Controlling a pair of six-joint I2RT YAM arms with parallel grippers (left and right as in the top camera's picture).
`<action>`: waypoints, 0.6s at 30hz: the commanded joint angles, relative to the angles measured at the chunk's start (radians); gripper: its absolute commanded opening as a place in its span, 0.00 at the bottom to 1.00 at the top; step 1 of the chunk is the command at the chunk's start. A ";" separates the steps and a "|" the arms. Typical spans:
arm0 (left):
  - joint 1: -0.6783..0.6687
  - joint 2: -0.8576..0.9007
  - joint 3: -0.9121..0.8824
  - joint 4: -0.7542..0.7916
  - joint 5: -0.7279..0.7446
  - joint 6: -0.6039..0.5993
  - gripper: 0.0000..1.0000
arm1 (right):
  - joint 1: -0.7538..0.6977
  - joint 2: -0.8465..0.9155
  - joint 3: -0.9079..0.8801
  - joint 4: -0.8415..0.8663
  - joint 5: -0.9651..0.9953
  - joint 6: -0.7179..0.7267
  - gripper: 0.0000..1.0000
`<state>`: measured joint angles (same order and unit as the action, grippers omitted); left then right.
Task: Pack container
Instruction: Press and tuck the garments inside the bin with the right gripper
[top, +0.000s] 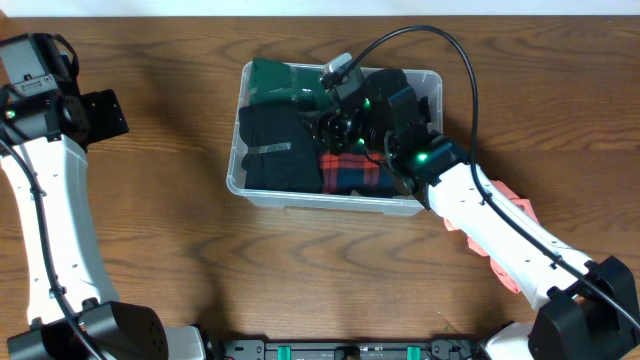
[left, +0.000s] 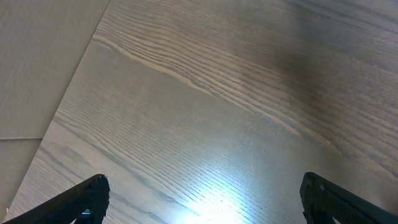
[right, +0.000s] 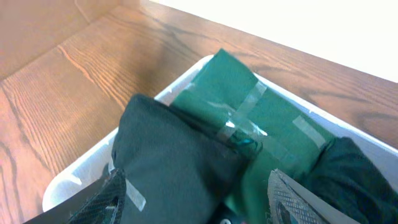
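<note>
One container (top: 335, 204) sits mid-counter (top: 160, 250), slightly toward the far edge. Inside I count four wrapped bundles: one green bundle (top: 272, 82), one black bundle (top: 275, 150), one red plaid bundle (top: 352, 174), and one dark bundle (top: 405, 88) half hidden by the right arm. The right claw (top: 330, 128) is over the container, jaws spread wide above the black bundle, gripping nothing. One salmon item (top: 512, 212) lies beside the container, partly under that arm. The left claw (left: 205, 202) is well apart, wide, over bare counter.
</note>
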<state>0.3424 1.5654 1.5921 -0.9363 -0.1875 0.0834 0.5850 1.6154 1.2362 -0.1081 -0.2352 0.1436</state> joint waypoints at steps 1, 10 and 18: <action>0.002 0.003 -0.005 -0.002 -0.008 0.010 0.98 | 0.005 -0.004 0.046 0.003 -0.001 0.024 0.70; 0.002 0.003 -0.005 -0.002 -0.008 0.010 0.98 | 0.005 0.092 0.108 -0.010 -0.016 -0.008 0.70; 0.002 0.003 -0.005 -0.002 -0.008 0.010 0.98 | 0.015 0.189 0.109 0.010 -0.042 -0.039 0.68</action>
<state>0.3424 1.5654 1.5917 -0.9363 -0.1875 0.0834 0.5861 1.7733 1.3315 -0.1097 -0.2546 0.1322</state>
